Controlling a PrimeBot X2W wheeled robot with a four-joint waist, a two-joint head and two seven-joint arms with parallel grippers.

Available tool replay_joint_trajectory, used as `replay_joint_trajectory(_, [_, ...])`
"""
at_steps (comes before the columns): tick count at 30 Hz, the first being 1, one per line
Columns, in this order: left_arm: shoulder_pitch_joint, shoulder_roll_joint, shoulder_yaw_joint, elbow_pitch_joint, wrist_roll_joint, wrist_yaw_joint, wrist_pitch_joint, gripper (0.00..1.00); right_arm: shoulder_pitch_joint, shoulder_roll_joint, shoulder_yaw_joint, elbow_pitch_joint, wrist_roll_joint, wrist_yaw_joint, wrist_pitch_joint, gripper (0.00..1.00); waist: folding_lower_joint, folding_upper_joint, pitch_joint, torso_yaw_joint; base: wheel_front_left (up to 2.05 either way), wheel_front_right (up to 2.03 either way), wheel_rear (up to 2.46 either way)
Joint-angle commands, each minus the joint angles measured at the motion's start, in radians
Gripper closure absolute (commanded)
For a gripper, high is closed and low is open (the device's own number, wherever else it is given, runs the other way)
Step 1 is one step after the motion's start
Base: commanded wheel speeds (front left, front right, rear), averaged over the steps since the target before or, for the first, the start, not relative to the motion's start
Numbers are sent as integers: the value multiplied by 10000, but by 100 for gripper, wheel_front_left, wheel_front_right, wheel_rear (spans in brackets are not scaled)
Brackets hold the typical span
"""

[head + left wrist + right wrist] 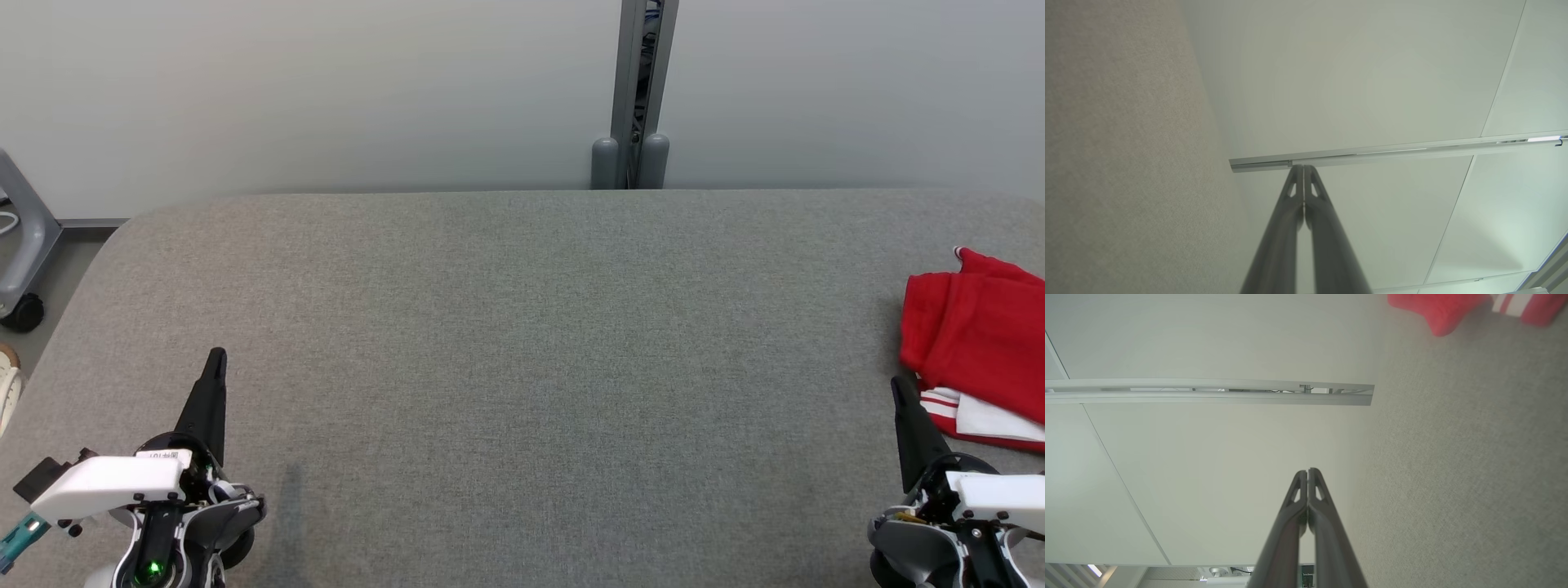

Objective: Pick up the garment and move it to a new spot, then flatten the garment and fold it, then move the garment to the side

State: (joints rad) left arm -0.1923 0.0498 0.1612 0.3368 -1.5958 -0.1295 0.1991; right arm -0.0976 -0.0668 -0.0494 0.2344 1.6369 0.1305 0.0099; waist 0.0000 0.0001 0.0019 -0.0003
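Left pincer (217, 356), right pincer (896, 384) together, empty; red garment (980, 335), folded, beside the right; grey table (522, 367).

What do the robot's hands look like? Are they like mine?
Not like yours. The left gripper and right gripper each have two long, dark, pointed fingers with little slots near the tips. Behind them sit white covers. The left one also has a green light, a small label and a teal piece.
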Motion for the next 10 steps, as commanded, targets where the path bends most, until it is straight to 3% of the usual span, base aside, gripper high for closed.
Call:
replay_joint_trajectory(1, [-149,37,45,2,24,-25,24,100,-85,-24,-21,5,11,4,36,100,0,-1,0,0,0,0,0])
replay_joint_trajectory(10, [-150,35,47,3,27,-25,27,100,-87,-11,-38,5,-6,4,55,100,0,-1,0,0,0,0,0])
